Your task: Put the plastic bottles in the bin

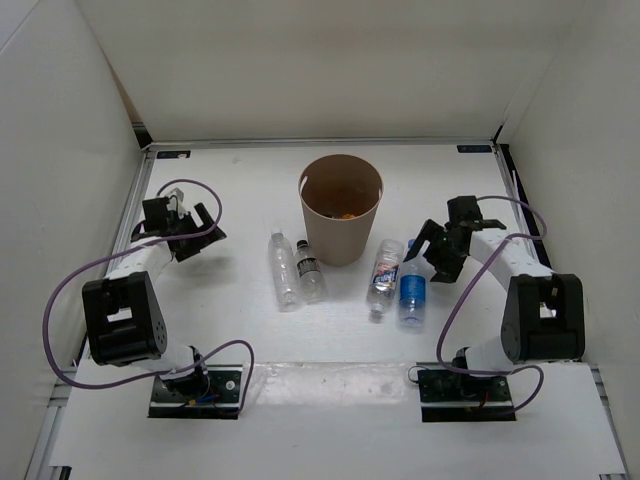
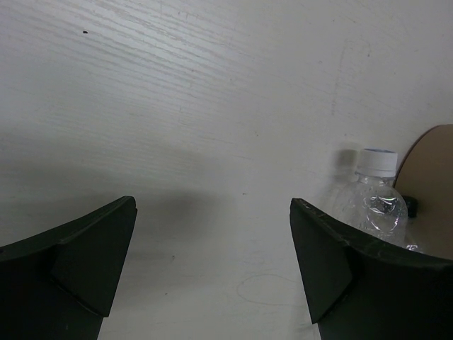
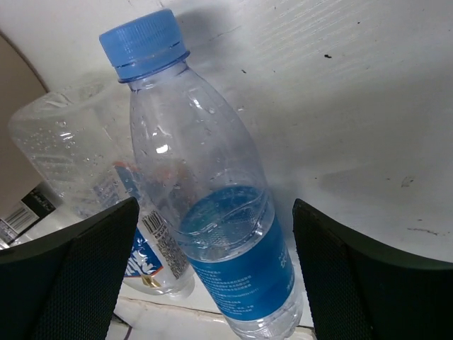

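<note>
The left end effector (image 1: pixel 192 232) hangs over the left part of the white desk (image 1: pixel 230 190) with its two fingers spread apart and nothing between them. In its wrist view only bare desk lies in the gap, and the white-capped bottle (image 2: pixel 373 202) shows off to its right side, just past the right finger, with the tan edge of the bin (image 2: pixel 432 184) beyond it. From above, that bottle (image 1: pixel 283 268) lies flat on the desk well to the right of this end effector, and the black-capped bottle (image 1: pixel 309 270) lies just beside it, close to the foot of the bin (image 1: pixel 341 212), which stands upright between the two arms.

Right of the bin lie two more bottles side by side: one with a printed label (image 1: pixel 384 277) and the blue-capped bottle (image 1: pixel 412 292). The right end effector (image 1: pixel 436 250) hovers just beside them, fingers apart. In its wrist view the blue-capped bottle (image 3: pixel 205 205) sits between the open fingers, ungripped, with the labelled bottle (image 3: pixel 85 184) touching its left side.
</note>
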Motion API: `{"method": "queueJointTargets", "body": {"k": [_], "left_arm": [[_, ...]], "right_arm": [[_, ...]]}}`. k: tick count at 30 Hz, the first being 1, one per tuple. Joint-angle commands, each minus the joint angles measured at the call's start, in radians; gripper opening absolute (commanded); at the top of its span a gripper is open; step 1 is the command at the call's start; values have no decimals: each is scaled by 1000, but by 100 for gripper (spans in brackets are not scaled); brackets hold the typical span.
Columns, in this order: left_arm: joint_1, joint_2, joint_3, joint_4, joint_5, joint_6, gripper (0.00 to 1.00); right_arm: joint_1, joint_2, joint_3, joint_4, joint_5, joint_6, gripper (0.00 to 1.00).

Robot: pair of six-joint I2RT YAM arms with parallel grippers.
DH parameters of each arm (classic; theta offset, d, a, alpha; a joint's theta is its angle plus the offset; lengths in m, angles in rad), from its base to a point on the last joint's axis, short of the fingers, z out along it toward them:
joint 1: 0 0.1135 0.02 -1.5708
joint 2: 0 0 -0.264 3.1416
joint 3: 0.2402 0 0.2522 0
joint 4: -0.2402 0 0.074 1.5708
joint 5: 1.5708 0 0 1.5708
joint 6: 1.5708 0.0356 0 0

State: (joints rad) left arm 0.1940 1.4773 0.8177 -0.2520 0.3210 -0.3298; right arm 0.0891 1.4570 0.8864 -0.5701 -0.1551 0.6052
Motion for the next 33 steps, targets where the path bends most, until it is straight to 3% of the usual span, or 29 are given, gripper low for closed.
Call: {"method": "queueJointTargets", "body": {"k": [1, 8, 21, 33], "left_arm": [[2, 1, 40, -16, 3, 14, 100], [5, 15, 51, -29, -2, 12, 100], [18, 32, 61, -47, 1, 8, 100], [28, 37, 63, -50, 3, 5, 100]], "right_arm": [[6, -26, 3, 21, 12, 45, 90], [43, 37, 75, -45, 49, 47, 90], [90, 81, 128, -91, 92, 30, 65], [148, 244, 302, -260, 92, -24, 68]]}}
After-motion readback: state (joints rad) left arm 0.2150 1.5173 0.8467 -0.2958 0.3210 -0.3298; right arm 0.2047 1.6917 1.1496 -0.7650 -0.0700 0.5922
